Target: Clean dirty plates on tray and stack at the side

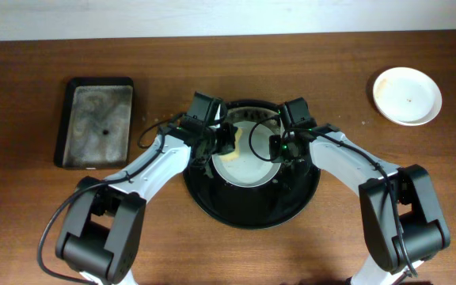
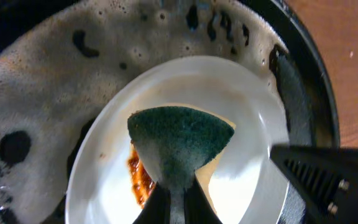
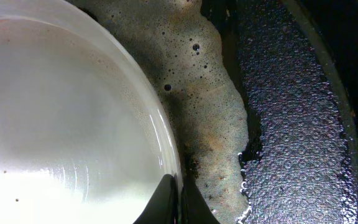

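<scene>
Dirty plate [image 2: 247, 118] lies in the foamy black tray [image 1: 252, 210], red-brown smear [image 2: 140, 177] on its floor. I see the left gripper [image 2: 176, 202] pinching a green sponge [image 2: 179, 140] over it; right gripper [image 3: 178, 202] jaws are clamped on the plate's rim. Farther off: sponge tray [image 1: 97, 123] at left, second white plate [image 1: 406, 95] on the table [image 1: 331, 245], far right, well apart

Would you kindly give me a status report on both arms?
Left gripper shut on sponge, over dirty plate. Right gripper shut on its rim. Sauce smear uncleaned; nothing obstructing.
</scene>
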